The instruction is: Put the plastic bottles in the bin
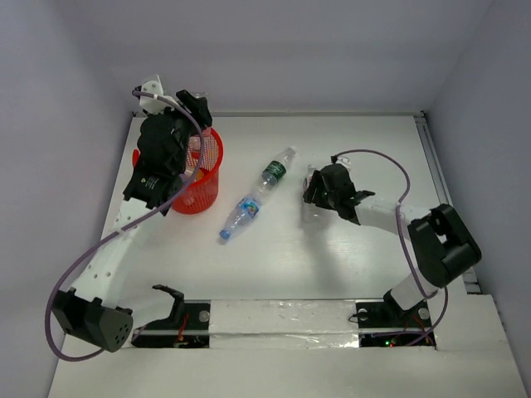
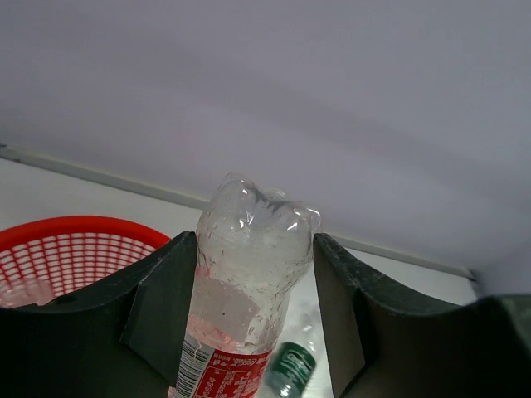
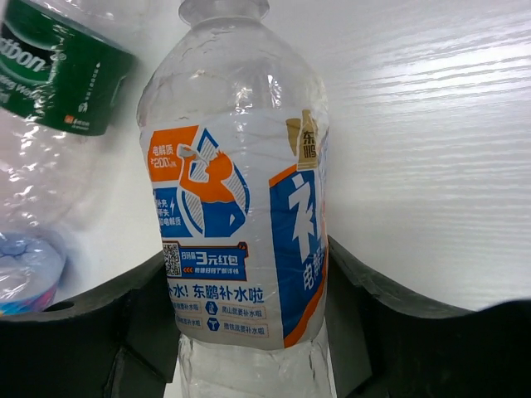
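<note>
Left claw [image 2: 253, 249] is clamped on the red-and-white-label bottle [image 2: 249, 290], one finger against each side of its body. The bottle's crinkly clear end pokes out past the fingertips. It's see-through plastic with the label down near the claw's palm. In the wrist cam the bin [image 2: 75, 249] sits just off to the claw's left and lower down: round, red, mesh wall, solid rim. From the top cam this claw overlaps the bin's left half. Something clear shows through the mesh, too blurry to call.

Right claw [image 3: 245, 257] is pinching the orange-and-blue-label bottle [image 3: 241, 249] across its middle, fingers snug on both sides. The rounded shoulder and narrow end reach out beyond the fingertips, low over the white table [image 1: 332, 265]. Can't tell if it's lifted or resting there. Clear body, white label with blue and orange blocks, Chinese print and a little QR code.

Two more lie loose to the left of the right claw, between the two claws. The green-label bottle [image 1: 275, 172] is nearer the right claw, just ahead and left of its fingertips. The blue-label bottle [image 1: 242, 212] lies end to end with it in a slanted line. Both are clear and on their sides.
</note>
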`<move>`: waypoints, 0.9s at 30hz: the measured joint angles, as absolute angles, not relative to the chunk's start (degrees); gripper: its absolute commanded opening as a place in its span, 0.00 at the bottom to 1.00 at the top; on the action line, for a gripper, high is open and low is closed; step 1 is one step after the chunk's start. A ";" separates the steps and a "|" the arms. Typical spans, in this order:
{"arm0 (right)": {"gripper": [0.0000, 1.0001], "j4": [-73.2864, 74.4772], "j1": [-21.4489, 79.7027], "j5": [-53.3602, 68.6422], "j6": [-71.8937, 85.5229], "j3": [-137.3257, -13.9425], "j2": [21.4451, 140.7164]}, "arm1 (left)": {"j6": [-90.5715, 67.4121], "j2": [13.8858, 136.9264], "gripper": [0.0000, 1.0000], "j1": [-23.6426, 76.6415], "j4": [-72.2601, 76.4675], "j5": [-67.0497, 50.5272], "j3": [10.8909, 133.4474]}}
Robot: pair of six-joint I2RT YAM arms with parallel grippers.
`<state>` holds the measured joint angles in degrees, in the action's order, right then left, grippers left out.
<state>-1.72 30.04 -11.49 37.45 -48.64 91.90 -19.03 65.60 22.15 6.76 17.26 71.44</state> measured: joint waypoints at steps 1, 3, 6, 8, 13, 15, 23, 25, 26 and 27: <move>0.47 -1.74 30.02 -11.66 37.36 -47.81 90.30 | -18.87 66.37 0.19 20.69 6.92 17.67 71.42; 0.47 -1.85 30.02 -11.90 37.23 -46.30 87.05 | -18.55 68.16 0.19 17.93 7.62 18.24 71.40; 0.47 -1.76 30.02 -12.21 37.04 -44.27 81.93 | -18.11 70.30 0.20 14.72 9.19 18.79 70.96; 0.47 -1.61 30.02 -12.38 36.86 -43.11 77.91 | -17.65 71.50 0.20 13.06 10.68 19.57 70.59; 0.47 -1.41 30.02 -11.97 36.64 -42.52 69.41 | -16.80 73.82 0.29 12.12 15.38 20.14 68.55; 0.47 -1.45 30.06 -11.62 36.40 -42.59 66.24 | -16.97 74.41 0.46 12.12 16.80 20.03 66.85; 0.46 -0.34 34.28 -10.63 34.85 -51.77 65.10 | -18.79 74.52 0.77 12.14 16.88 19.42 62.26; 0.46 -0.64 36.73 -10.70 34.24 -56.25 67.18 | -19.07 73.82 0.77 12.14 16.47 18.65 62.28; 0.47 -0.78 38.24 -10.96 33.91 -58.52 68.47 | -19.16 73.19 0.77 12.14 15.90 18.22 62.28; 0.46 -0.84 39.94 -11.16 33.47 -61.12 70.17 | -19.29 72.36 0.76 12.14 15.25 17.76 62.30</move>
